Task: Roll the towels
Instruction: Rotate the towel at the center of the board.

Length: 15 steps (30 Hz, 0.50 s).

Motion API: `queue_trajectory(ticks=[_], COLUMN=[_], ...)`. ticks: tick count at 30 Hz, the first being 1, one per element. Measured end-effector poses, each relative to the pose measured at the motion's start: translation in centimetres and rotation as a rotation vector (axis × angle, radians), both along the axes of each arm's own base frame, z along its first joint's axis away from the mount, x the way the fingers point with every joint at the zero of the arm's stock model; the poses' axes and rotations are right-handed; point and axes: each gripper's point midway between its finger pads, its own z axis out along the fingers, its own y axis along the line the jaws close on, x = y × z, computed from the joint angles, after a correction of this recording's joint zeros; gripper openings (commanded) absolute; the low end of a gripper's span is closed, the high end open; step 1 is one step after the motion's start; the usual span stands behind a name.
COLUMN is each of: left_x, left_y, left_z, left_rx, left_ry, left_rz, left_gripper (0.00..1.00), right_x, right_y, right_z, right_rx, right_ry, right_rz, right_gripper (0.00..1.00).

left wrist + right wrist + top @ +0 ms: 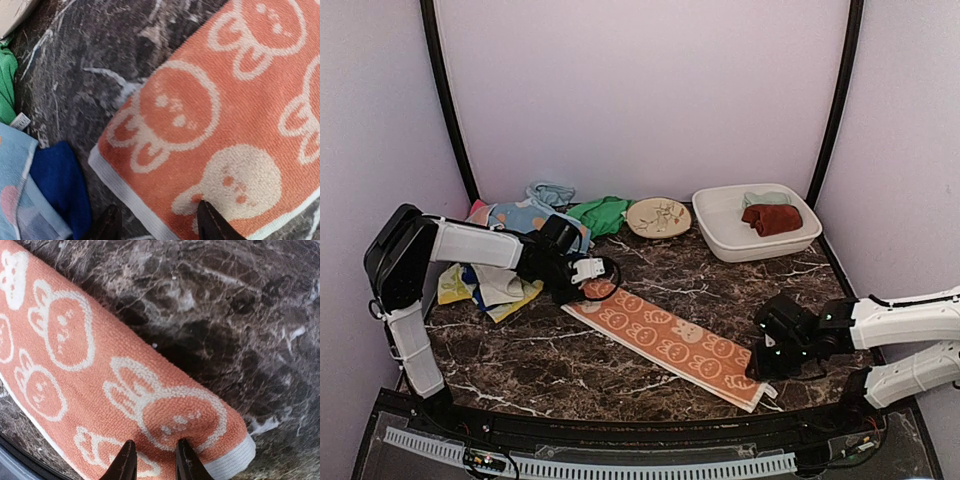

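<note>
The orange towel (670,340) lies flat and slantwise on the table (520,360), with an arm at each end. At its far-left end the left gripper (160,227) straddles the white hem with its jaws well apart. One finger (215,225) stands over the cloth by a cream rabbit, and the other stands over bare marble just off the edge. At the near-right end the right gripper (154,460) has its jaws narrow, both tips over the cloth just short of the pale hem; whether they nip a fold or only rest there I cannot tell. Both wrist views cut the fingers off at the bottom edge. Near the left gripper a blue towel (60,185), a light blue towel (15,200) and a green towel (6,85) all run out of frame. A pale thing in that view's top-left corner is too cropped to name. A dark red towel (772,218) lies in the tub (720,240).
</note>
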Motion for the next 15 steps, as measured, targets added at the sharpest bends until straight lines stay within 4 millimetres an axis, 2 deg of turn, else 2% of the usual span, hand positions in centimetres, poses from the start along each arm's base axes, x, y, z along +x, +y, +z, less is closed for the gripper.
queue_trajectory(ticks=[4, 10, 15], left_x=[3.3, 7.0, 9.3], left_y=[-1.7, -3.3, -4.4], left_z=[0.5, 0.4, 0.6], left_rx=[-0.003, 0.02, 0.022], left_ry=[-0.065, -0.147, -0.195], left_rz=[-0.008, -0.032, -0.034], left_gripper=[0.55, 0.56, 0.56], right_x=[-1.2, -2.3, -2.8], right_y=[0.7, 2.5, 4.8], right_z=[-0.1, -0.3, -0.2], right_rx=[0.021, 0.023, 0.01], right_ry=[-0.012, -0.011, -0.008], right_rz=[-0.014, -0.013, 0.021], right_gripper=[0.28, 0.28, 0.29])
